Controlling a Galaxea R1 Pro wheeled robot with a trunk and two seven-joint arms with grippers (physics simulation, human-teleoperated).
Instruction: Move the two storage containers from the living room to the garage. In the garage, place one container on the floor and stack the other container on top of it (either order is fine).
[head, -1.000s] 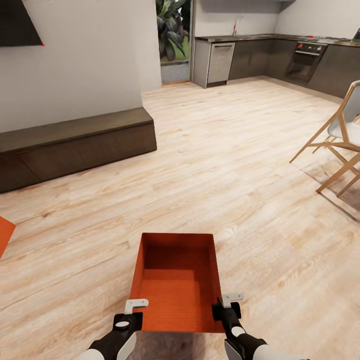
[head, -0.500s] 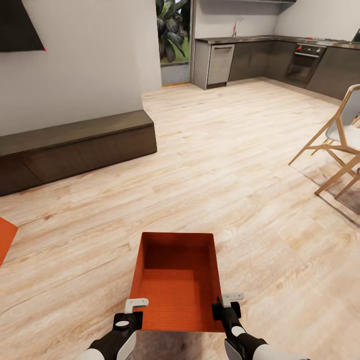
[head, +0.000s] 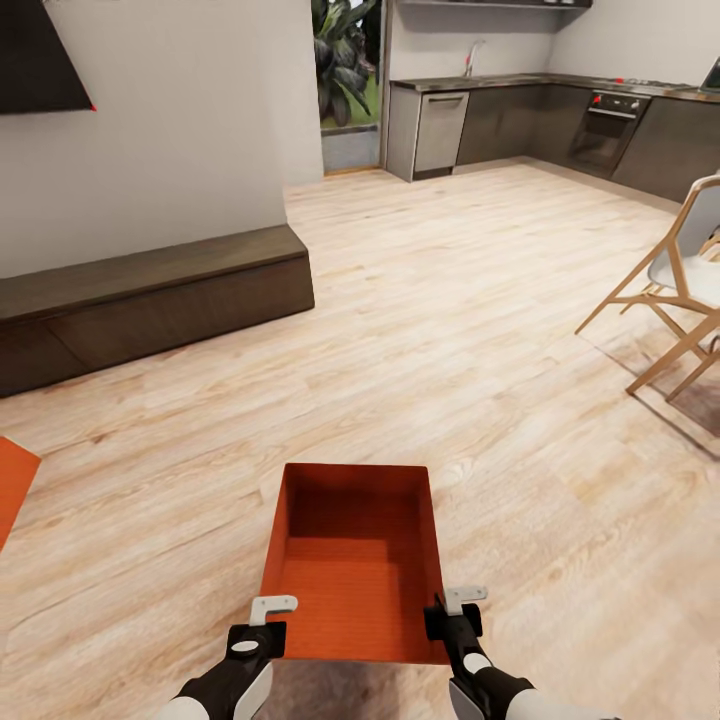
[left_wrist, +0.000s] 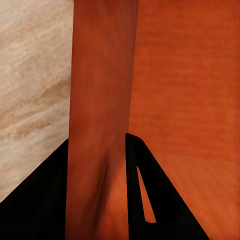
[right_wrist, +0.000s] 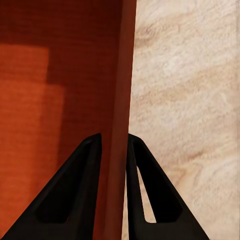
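The left claw (head: 262, 622) is clenched on the left wall of the box (head: 352, 575), and the right claw (head: 452, 615) is clenched on the right wall, so the open-top orange-red box hangs between the two claws, above the pale plank floor (head: 480, 330).

In the left wrist view the left claw (left_wrist: 96, 190) has one dark finger on each face of the thin orange wall (left_wrist: 100, 100), both pressed against it, with the box's inside (left_wrist: 190, 100) on one side and the floor (left_wrist: 30, 90) on the other. In the right wrist view the right claw (right_wrist: 114, 190) pinches its wall (right_wrist: 122, 75) the same way, one finger inside the box and one outside, over the floor (right_wrist: 190, 100).

Well off to the left of the left claw, at the edge of the head view, a corner of a second box (head: 12, 480) lies on the floor. Far ahead of the claws and to the left is a low dark bench (head: 150, 295) against a white wall (head: 180, 110). Ahead and to the right of the right claw is a wooden-legged chair (head: 675, 290). Farther off stand dark kitchen cabinets (head: 540, 115) and a doorway with a plant (head: 345, 60).
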